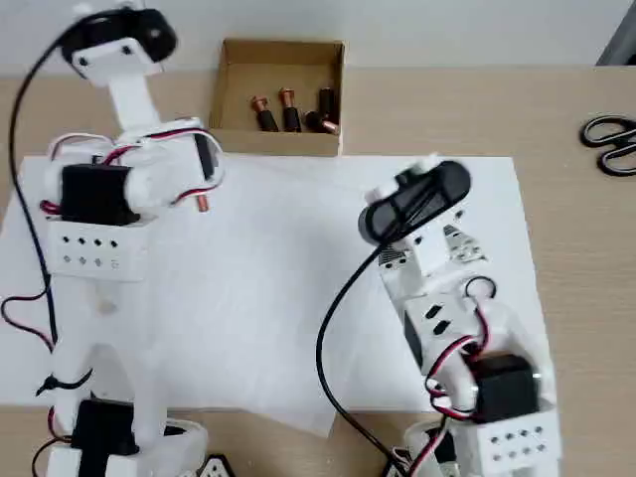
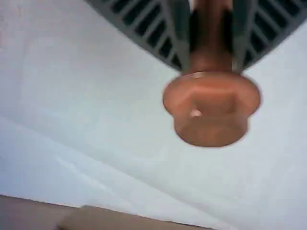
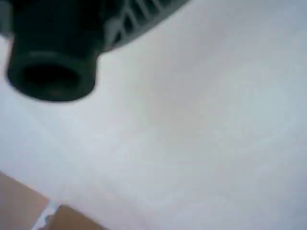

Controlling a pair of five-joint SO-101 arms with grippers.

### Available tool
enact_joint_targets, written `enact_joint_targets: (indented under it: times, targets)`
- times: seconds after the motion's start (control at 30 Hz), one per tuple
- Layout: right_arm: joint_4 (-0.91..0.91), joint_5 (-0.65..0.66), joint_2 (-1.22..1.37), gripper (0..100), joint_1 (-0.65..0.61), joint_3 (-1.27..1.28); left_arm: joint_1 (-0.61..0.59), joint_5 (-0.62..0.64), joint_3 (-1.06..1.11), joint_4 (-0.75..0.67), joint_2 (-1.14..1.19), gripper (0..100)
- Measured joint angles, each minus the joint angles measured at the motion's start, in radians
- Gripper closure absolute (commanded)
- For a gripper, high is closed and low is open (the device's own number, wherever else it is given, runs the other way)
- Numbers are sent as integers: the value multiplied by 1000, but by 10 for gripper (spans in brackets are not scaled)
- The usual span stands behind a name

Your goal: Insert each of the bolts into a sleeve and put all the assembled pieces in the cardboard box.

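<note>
Bolt (image 2: 211,108): shaft clamped between the closed left gripper (image 2: 211,48) fingers, head past the tips; stiff, light, smooth.
Sleeve (image 3: 50,72): pinched in the right gripper (image 3: 57,24), open end beyond the fingers; rigid, best held mid-body.

White paper sheet (image 1: 278,298) lies flat on wooden desk (image 1: 556,109). Scissors (image 1: 614,142) at desk's far right edge, off the sheet.
</note>
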Motion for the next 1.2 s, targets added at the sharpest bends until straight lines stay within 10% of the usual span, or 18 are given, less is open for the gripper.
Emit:
enact_joint_targets:
  times: [0.23, 0.47, 0.93, 1.2]
  targets:
    - [-330, -135, -129, 991, -21, 374, 115, 17, 0, -109, 0, 994]
    - [-354, -347, -293, 991, -66, 477, 227, 61, 103, -293, 0, 994]
    - [-354, -367, -364, 991, -147, 534, 374, 40, 307, -376, -348, 994]
    - [-354, -367, -364, 991, -158, 534, 371, 40, 784, -829, -440, 994]
